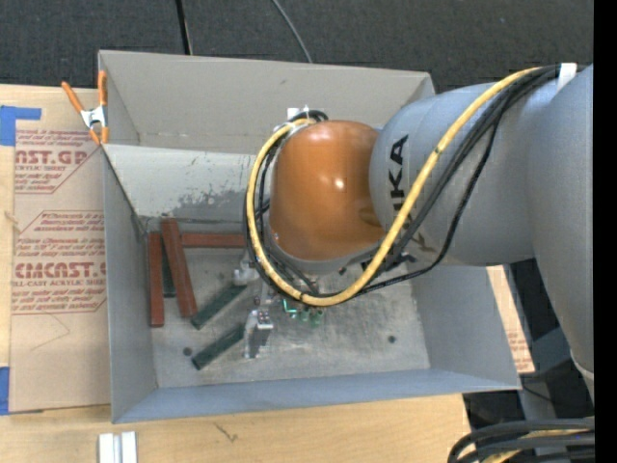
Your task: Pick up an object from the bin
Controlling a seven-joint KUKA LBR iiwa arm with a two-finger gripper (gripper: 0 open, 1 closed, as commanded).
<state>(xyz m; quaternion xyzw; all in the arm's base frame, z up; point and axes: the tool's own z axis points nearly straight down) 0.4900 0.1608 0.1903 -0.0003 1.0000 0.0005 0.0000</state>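
Note:
My gripper (pixel 251 305) reaches down under the orange cover, over the bin floor left of the middle. One metal fingertip (pixel 258 334) shows near the front and the other (pixel 241 276) farther back, so it stands open. A dark green stick (pixel 218 306) lies slanted, its right end in the gap between the fingers. A second dark green stick (pixel 217 347) lies just left of the front fingertip, its right end close to it. Nothing is lifted.
Three reddish-brown sticks lie at the left: one (pixel 155 281) along the left wall, one (pixel 179 269) slanted beside it, one (pixel 212 241) flat along the back wall. The arm and its cover hide the bin's middle.

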